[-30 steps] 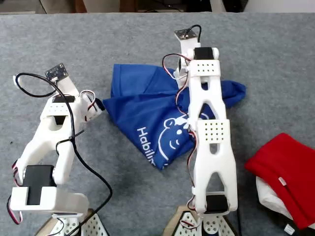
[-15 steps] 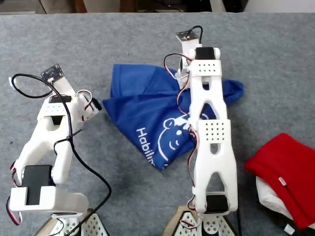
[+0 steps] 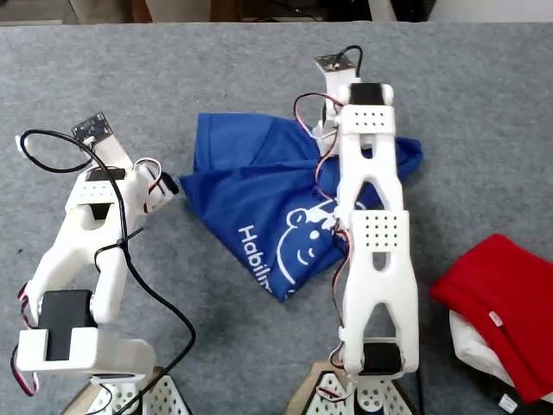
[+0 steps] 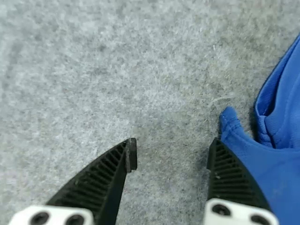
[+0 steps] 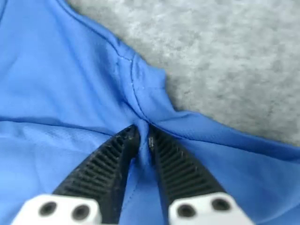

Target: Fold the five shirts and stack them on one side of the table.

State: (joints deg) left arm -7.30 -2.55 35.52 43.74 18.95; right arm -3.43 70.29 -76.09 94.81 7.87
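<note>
Grey felt-covered bench [image 3: 104,69]. A crumpled blue cloth shirt with white print [image 3: 251,199] lies mid-bench, partly under the right arm. A folded red cloth shirt [image 3: 505,294] sits well apart at the right edge.

Right tool [image 5: 142,136] is clamped on a pinched seam ridge of the blue shirt. Left tool [image 4: 171,152] is spread apart and holds nothing, one finger just beside the shirt's corner.

Judgement: hold the pinch firm, take that corner with the left tool, and draw the cloth flat before folding.

The right wrist view gives the seam pinch; the high view gives the shirt's whole lie.

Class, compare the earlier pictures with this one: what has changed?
The right gripper, fingers shut on the blue shirt, shifted slightly sideways, and the shirt's end beside it drew inward. The left gripper, open, backed a little away from the shirt. The red shirt stayed put.
</note>
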